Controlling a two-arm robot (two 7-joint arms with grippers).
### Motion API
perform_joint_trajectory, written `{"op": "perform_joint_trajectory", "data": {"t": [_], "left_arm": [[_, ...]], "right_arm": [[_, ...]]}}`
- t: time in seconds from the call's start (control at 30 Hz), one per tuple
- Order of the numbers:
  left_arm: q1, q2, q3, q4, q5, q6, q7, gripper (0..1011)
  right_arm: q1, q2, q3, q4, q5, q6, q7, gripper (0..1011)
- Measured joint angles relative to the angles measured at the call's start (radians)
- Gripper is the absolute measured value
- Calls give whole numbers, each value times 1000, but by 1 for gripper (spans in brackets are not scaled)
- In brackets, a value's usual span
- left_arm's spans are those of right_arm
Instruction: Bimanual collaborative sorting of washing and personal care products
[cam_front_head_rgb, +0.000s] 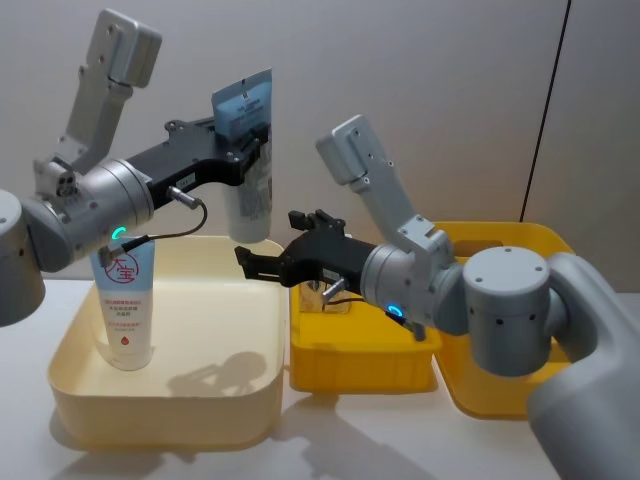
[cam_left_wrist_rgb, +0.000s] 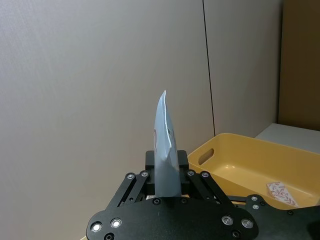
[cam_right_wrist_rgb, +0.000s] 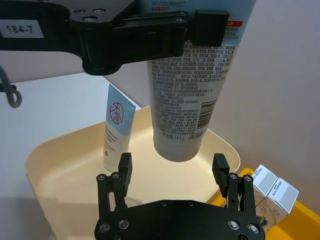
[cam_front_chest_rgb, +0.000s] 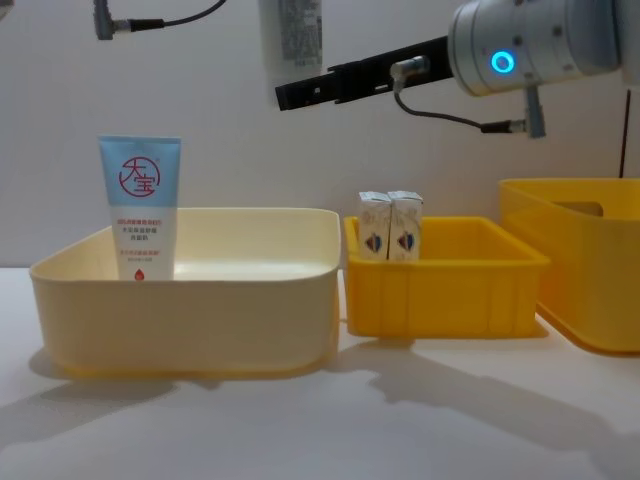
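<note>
My left gripper (cam_front_head_rgb: 252, 152) is shut on a white squeeze tube (cam_front_head_rgb: 246, 160) and holds it upright above the cream bin (cam_front_head_rgb: 170, 400), flat light-blue end up. That flat end (cam_left_wrist_rgb: 165, 145) rises between the left gripper's fingers (cam_left_wrist_rgb: 166, 189). My right gripper (cam_right_wrist_rgb: 172, 170) stands open just below the tube's cap end (cam_right_wrist_rgb: 180, 145), its fingers (cam_right_wrist_rgb: 125, 167) apart from the tube. A second tube with a red circular logo (cam_front_head_rgb: 125, 305) stands in the cream bin's left corner. Two cream cartons (cam_front_chest_rgb: 391, 225) stand in the small yellow bin (cam_front_chest_rgb: 450, 290).
A larger yellow bin (cam_front_head_rgb: 510, 240) sits at the right, behind my right arm, with a small packet (cam_left_wrist_rgb: 282, 192) lying on its floor. The three bins stand side by side on the white table (cam_front_chest_rgb: 400, 410), backed by a plain wall.
</note>
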Motion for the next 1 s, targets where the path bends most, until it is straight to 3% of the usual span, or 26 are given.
{"op": "perform_joint_trajectory", "data": {"t": [0.43,1.0], "left_arm": [[15,12,7,-31,-16,12,6,245],[26,21,19,-52,-31,15,13,244]], "right_arm": [[11,-38,0,37,9,13,-51,1001],[47,-78,-10,84,29,24,-69,1001]]}}
